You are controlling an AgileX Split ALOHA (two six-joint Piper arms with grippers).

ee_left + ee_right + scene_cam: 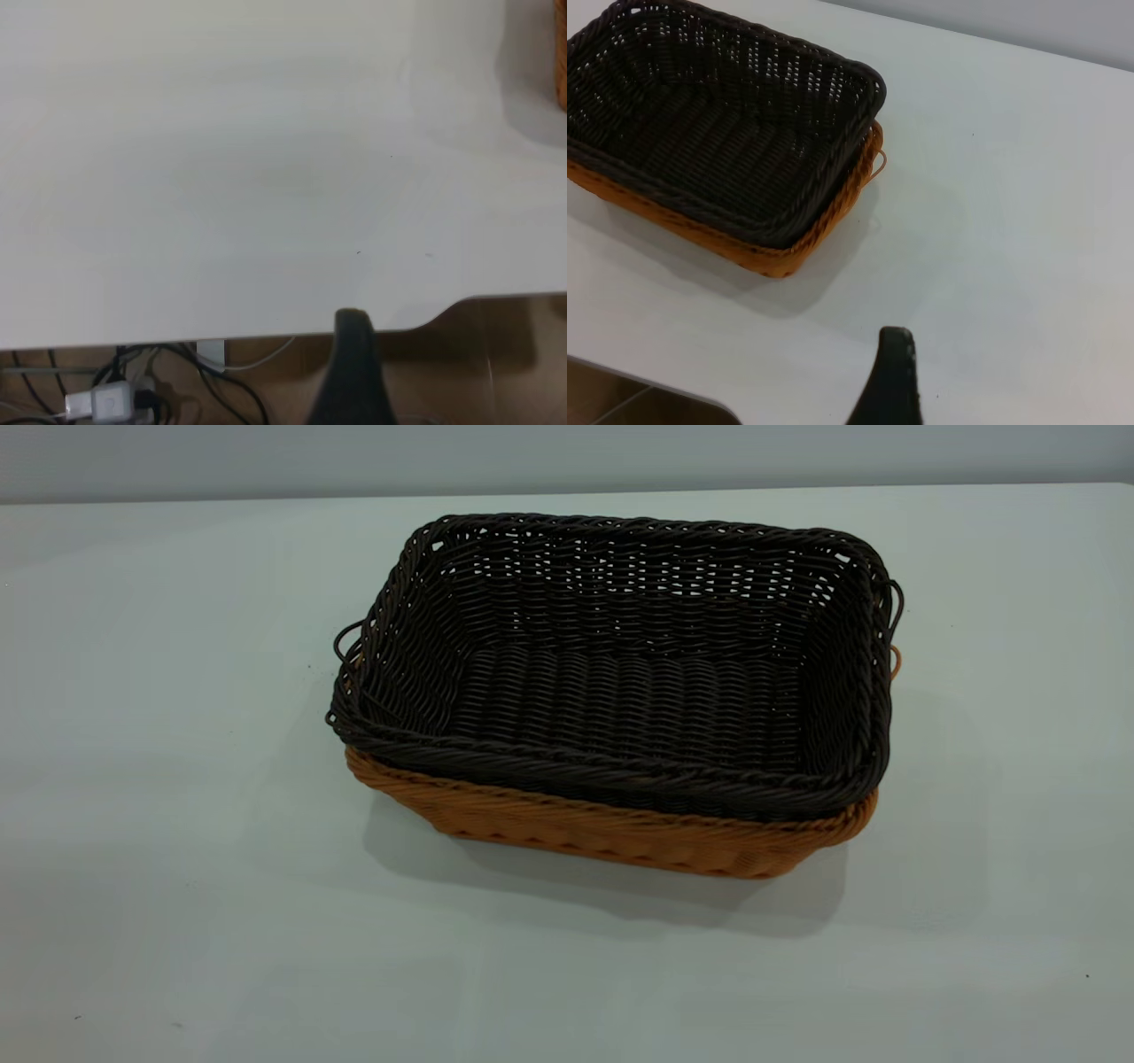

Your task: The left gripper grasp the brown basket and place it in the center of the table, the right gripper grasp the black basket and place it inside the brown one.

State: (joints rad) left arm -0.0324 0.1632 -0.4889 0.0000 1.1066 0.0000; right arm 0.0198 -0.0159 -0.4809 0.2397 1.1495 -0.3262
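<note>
The black basket (620, 664) sits nested inside the brown basket (611, 833) near the middle of the table (159, 824). Only the brown rim and lower wall show below it. Both baskets also show in the right wrist view, the black one (718, 133) inside the brown one (757, 252). My right gripper (967, 372) is open and empty above bare table, well away from the baskets; one finger (895, 372) shows. My left gripper (439, 372) is open and empty at the table's edge; one finger (353, 363) shows. A sliver of brown basket (562, 53) is far off. Neither gripper shows in the exterior view.
The table edge (266, 336) runs under my left gripper, with cables and a white plug (111, 403) on the floor below. A table corner (647, 390) shows in the right wrist view. A grey wall (567, 456) stands behind the table.
</note>
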